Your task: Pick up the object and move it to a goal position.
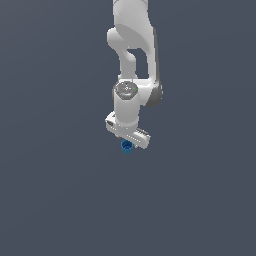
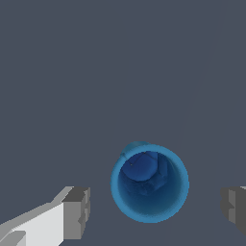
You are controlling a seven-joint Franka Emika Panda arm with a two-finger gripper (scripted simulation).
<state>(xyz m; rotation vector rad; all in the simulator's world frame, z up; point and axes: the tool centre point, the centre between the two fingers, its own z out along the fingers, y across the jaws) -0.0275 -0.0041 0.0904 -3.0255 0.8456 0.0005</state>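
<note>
Two grey fingers (image 2: pixel 77 211) stand spread wide to either side of the blue cup (image 2: pixel 150 183), neither touching it — the pincer (image 2: pixel 156 209) is apart, straddling the cup so it can close on the narrow wall. In the exterior view, the cup (image 1: pixel 127 146) sits just below the pincer (image 1: pixel 128 136) at frame centre, apparently resting on the grey surface (image 1: pixel 55 200), hollow top up.

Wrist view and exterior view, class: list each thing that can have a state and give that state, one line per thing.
blue cup: upright, hollow top facing up, empty, standing between the fingers, touched by neither.
gripper: open, a gap on each side of the cup, directly above it.
fingers: spread apart, one on each side of the cup.
</note>
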